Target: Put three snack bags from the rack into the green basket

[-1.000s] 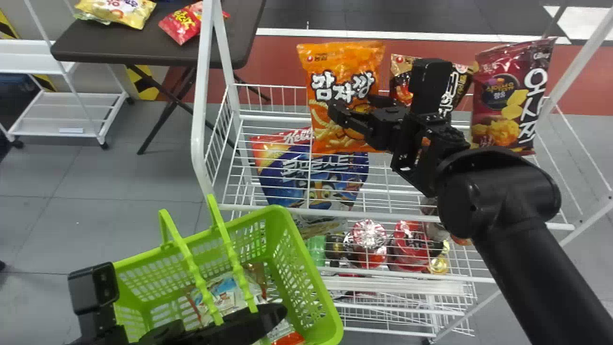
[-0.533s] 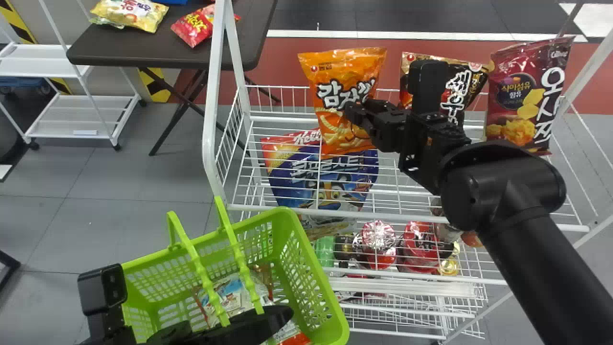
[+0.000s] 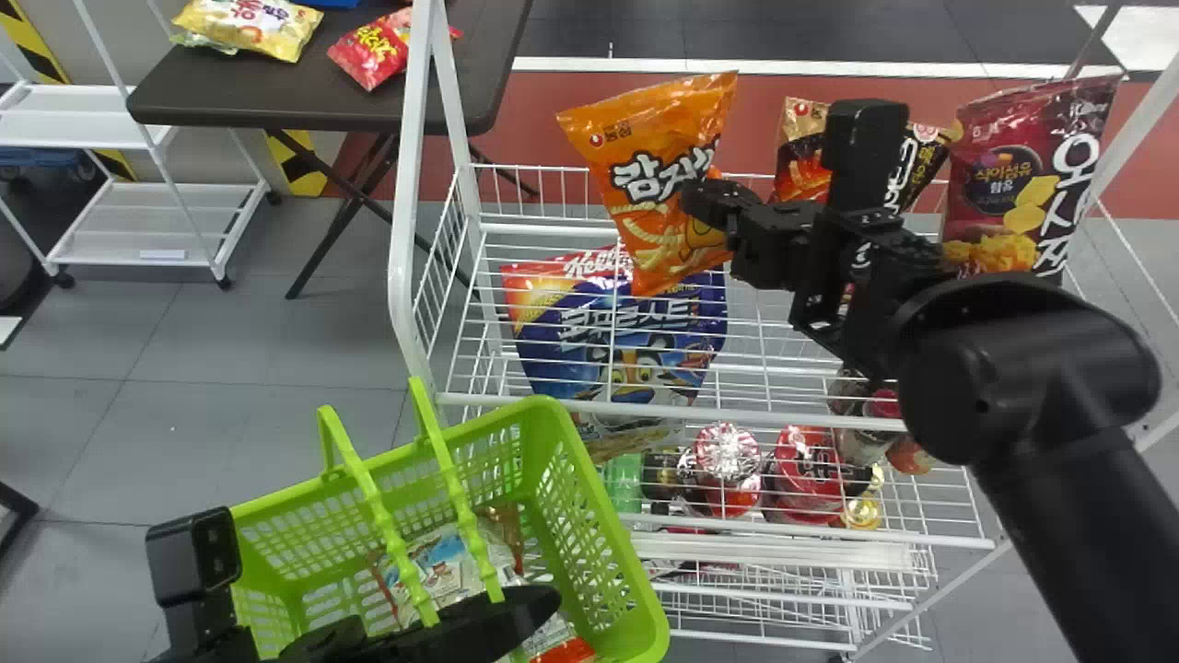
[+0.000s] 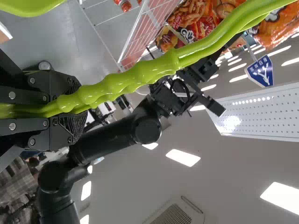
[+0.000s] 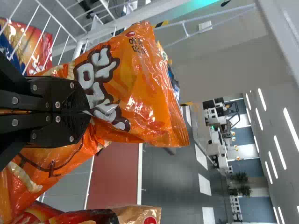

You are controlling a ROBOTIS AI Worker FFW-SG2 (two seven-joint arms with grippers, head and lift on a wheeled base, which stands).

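green basket: nearer the robot and left of the right gripper, so carry goes that way imo
orange snack bag: at the rack, top leaning left
right gripper: pinching its right side
left gripper: clamped on basket handle

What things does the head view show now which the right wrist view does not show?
Head view: the green basket with its handles, a pack lying inside it, and the packs lower in the rack. Right wrist view: ceiling lights and green plants far off. Both: the orange snack bag, the right gripper shut on it, and the blue cereal bag.
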